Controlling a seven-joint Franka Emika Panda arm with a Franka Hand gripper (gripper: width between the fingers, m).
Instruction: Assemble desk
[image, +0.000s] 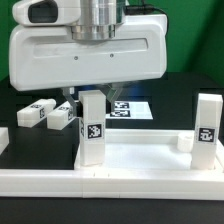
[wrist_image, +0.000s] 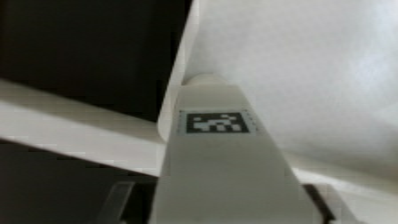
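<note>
Broad white rounded end effector (image: 88, 95) under a ribbed grey collar (image: 100, 14).

the near leg (image: 92, 125) and tabletop (image: 140, 160) look like smooth white plastic with a soft sheen. the leg's tag (wrist_image: 219, 122) is matt print. the table (image: 185, 100) is matt black. the wrist housing (image: 85, 50) is glossy white plastic.

1. Black matte table (image: 175, 120) spans 9 to 3 o'clock in the exterior view; the same dark surface shows in the wrist view.
2. Green backdrop (image: 203, 40) at 2 o'clock.
3. Green backdrop at 10 o'clock.
4. The marker board (image: 138, 110) lies flat near centre.
5. White border rail (image: 35, 182) runs from 6 to 8 o'clock.
6. Even, soft light.
</note>
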